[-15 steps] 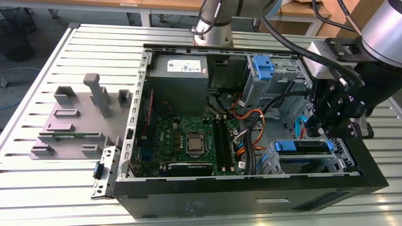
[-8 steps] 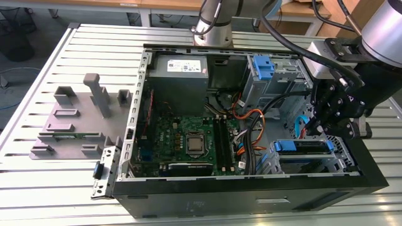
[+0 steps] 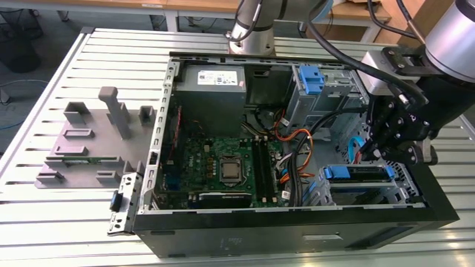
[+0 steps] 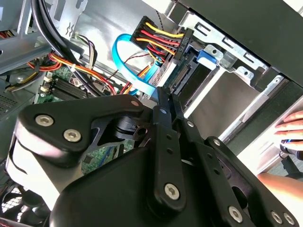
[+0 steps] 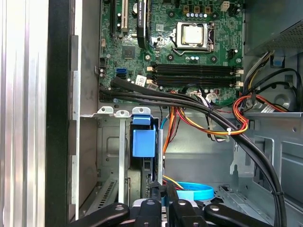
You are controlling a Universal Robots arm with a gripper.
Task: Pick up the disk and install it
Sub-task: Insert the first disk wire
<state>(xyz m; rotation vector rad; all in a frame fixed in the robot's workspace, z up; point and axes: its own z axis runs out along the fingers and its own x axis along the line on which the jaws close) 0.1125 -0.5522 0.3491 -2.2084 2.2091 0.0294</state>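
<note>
1. We see the tool (image 3: pixel 393 150) lowered into the open computer case (image 3: pixel 297 222), at the drive-bay corner on the exterior view's right.
2. The disk (image 3: pixel 359 173) sits in the bay there, its blue carrier frame facing up. We judge it already seated in its slot, though the bay walls hide how deep it goes.
3. In the first wrist view the tool (image 5: pixel 163 208) shows two thin fingers (image 5: pixel 155 189) with a narrow gap and nothing between them, so we read it as nearly closed and empty.
4. The key relation: the disk (image 5: pixel 143 142) lies straight ahead of the fingertips, in line with them. Its long axis appears to run down into the bay, and the blue tab is near the tool's tip but not touching.
5. In the second wrist view the fingers (image 4: pixel 163 101) point toward the connector end of the bay, where a power plug (image 4: pixel 163 45) with red and yellow wires and a blue data cable (image 4: pixel 128 71) hang close by.
6. A person's hand (image 4: pixel 291 123) rests near the case edge.
</note>
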